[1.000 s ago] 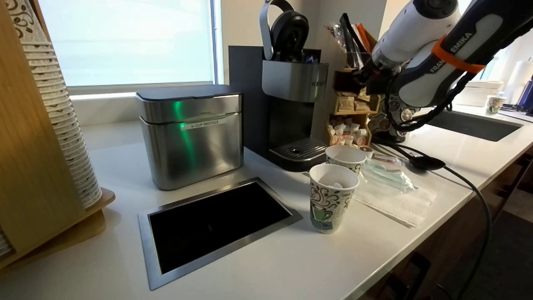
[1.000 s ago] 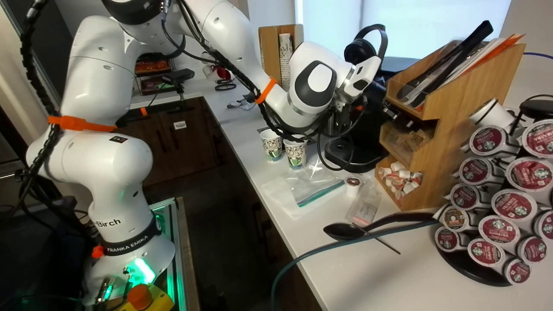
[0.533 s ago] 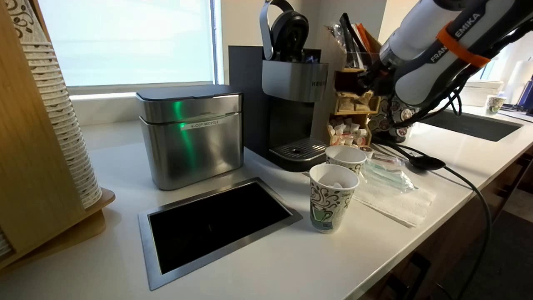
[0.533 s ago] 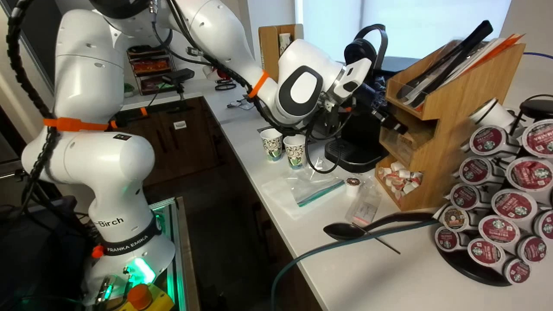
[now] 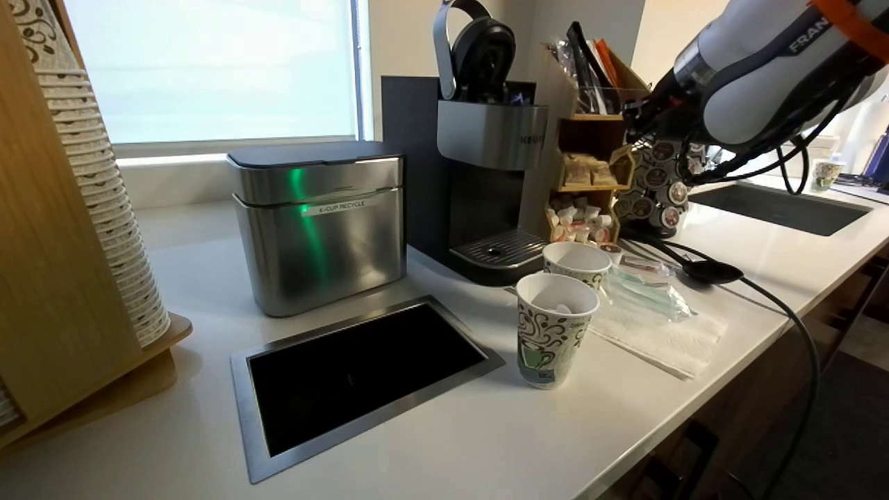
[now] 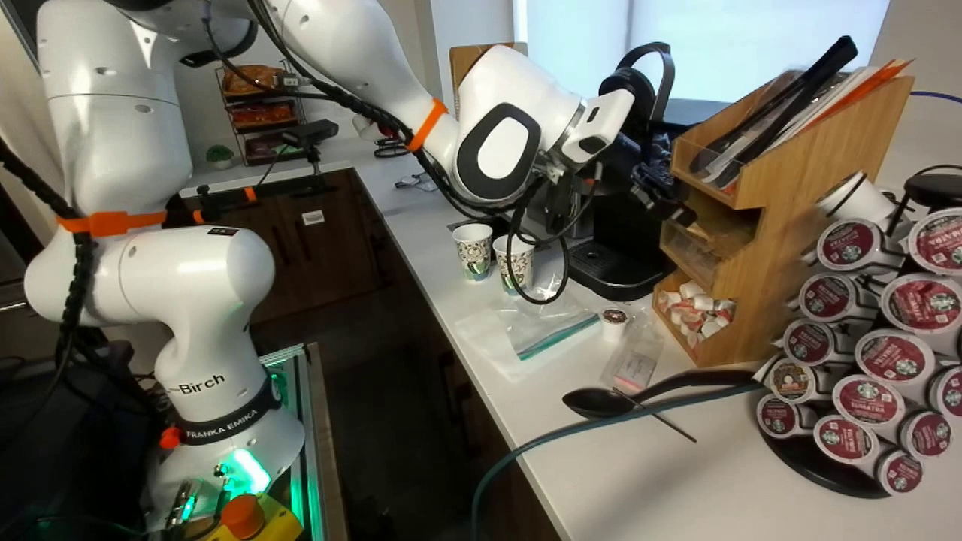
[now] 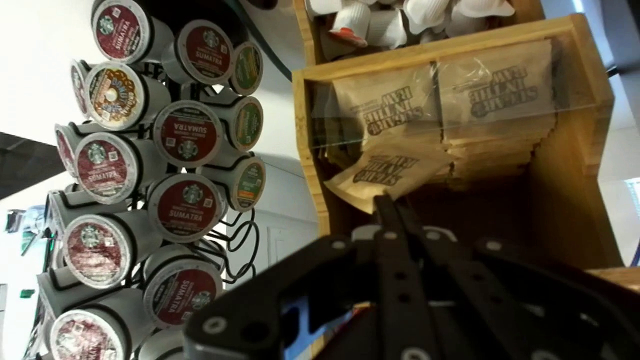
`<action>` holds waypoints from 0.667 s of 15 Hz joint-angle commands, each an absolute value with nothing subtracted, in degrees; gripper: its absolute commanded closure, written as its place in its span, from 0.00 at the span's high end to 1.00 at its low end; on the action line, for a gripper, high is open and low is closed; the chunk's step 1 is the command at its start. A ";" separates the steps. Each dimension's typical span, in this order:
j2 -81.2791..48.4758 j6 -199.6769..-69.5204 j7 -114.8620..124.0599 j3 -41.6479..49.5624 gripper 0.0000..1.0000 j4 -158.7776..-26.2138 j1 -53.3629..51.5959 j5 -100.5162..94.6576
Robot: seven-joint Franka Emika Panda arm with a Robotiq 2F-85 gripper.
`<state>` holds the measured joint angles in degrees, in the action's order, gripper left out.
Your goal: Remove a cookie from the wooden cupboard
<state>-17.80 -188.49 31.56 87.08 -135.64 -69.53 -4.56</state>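
Observation:
The wooden cupboard (image 6: 797, 255) stands on the counter, with open stacked compartments; it also shows in an exterior view (image 5: 597, 117) and in the wrist view (image 7: 570, 165). Its middle compartment holds brown "Sugar in the Raw" packets (image 7: 495, 95). No cookie shows. My gripper (image 7: 392, 204) is at the front opening of that compartment; it shows in both exterior views (image 5: 629, 132) (image 6: 684, 216). Its fingers are shut on the corner of one tilted sugar packet (image 7: 387, 170). That packet also hangs at the fingertips in an exterior view (image 5: 620, 154).
The black coffee machine (image 5: 489, 139) stands beside the cupboard. A coffee pod rack (image 6: 864, 353) is on its other side. Creamer cups (image 6: 693, 309) fill the lowest compartment. Two paper cups (image 5: 555, 333), a plastic bag (image 6: 549, 330) and a black spoon (image 6: 601, 402) lie in front.
My gripper has drawn back from the middle compartment toward its front opening, with the sugar packet moving along with the fingertips. The arm has shifted away from the cupboard.

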 commanded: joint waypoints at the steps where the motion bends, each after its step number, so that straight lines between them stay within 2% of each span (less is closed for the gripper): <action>1: -4.35 -184.46 25.77 95.10 0.00 -137.71 -77.96 -8.33; 4: 3.36 -178.94 21.01 102.14 0.00 -135.68 -83.52 -10.14; 6: 7.95 -174.61 17.57 103.04 0.00 -133.35 -83.85 -10.10; 7: 8.41 -171.95 12.92 89.89 0.00 -132.80 -71.44 -5.37; 8: 10.41 -168.82 13.79 97.26 0.00 -132.19 -78.44 -8.14; 10: 12.95 -162.17 10.79 90.23 0.00 -131.32 -72.05 -7.32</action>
